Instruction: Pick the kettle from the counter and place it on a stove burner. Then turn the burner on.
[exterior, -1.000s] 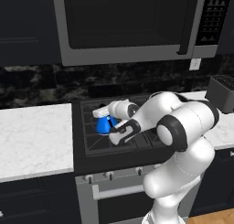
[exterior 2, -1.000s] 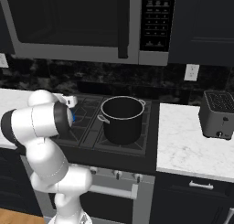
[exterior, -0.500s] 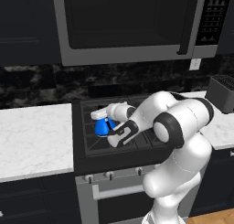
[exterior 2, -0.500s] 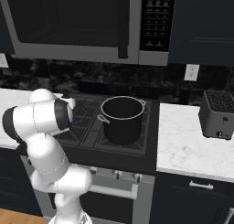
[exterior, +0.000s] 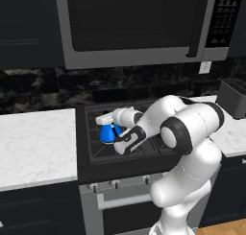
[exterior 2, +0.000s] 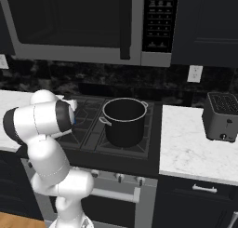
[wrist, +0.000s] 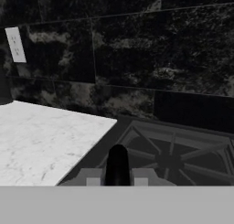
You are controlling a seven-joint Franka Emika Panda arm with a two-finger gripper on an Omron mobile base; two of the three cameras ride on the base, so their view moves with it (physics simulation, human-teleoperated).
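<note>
The small blue kettle (exterior: 108, 133) is low over the stove's front-left burner (exterior: 102, 146); I cannot tell whether it rests on the grate. My gripper (exterior: 113, 123) comes in from the right at the kettle's top and is shut on its thin black handle. In the hand view that handle (wrist: 117, 163) stands upright between my grey fingers (wrist: 91, 177), with the gripper (wrist: 117, 176) closed around it. The white marbled counter (exterior: 33, 143) lies left of the stove. In the right base view my arm hides the kettle.
A large black pot (exterior 2: 124, 121) stands on the right side of the cooktop. A toaster (exterior 2: 223, 116) sits on the right counter (exterior 2: 190, 148). The microwave (exterior: 129, 23) hangs above. Knobs (exterior: 114, 183) line the stove front. A black star grate (wrist: 176, 159) lies ahead of the hand.
My elbow has swung slightly left and the hand has settled a little. The kettle stays in the grip over the front-left burner, hardly displaced.
</note>
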